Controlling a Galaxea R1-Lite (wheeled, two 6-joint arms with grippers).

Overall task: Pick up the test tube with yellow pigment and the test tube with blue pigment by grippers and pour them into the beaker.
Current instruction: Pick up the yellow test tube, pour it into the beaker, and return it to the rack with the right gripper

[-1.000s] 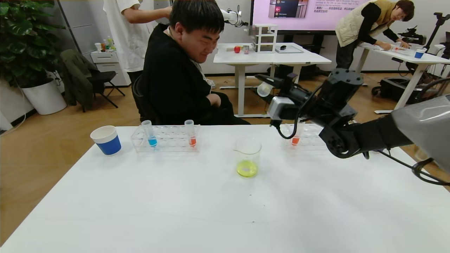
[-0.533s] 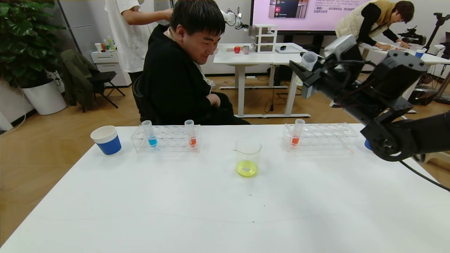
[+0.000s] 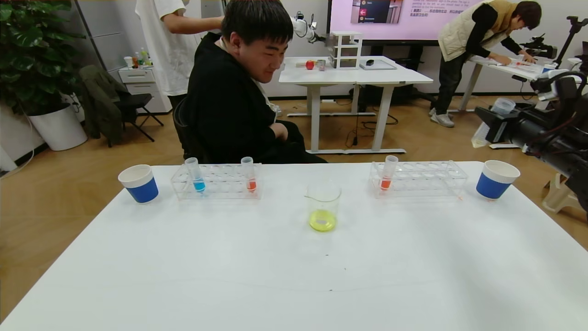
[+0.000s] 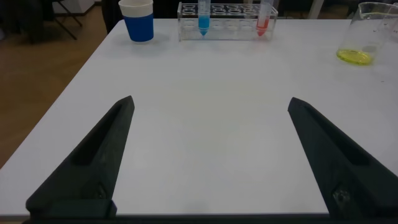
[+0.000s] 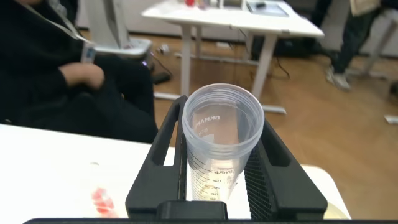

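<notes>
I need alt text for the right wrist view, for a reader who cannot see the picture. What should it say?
The right gripper is shut on an emptied clear test tube, seen from its open rim, with printed volume marks on its wall. Below lie a white table and, beyond it, a wooden floor, a seated person in black and a white desk.

Beaker (image 3: 324,204) at table (image 3: 257,276) centre. Left rack (image 3: 216,182) behind-left of it, holding test tube with blue pigment (image 3: 196,175); cup (image 3: 138,183) left of rack. Right rack (image 3: 418,178) behind-right of beaker; 2nd cup (image 3: 496,179) right of that. Right gripper (image 3: 494,123) raised beyond table's far right corner, above 2nd cup.
</notes>
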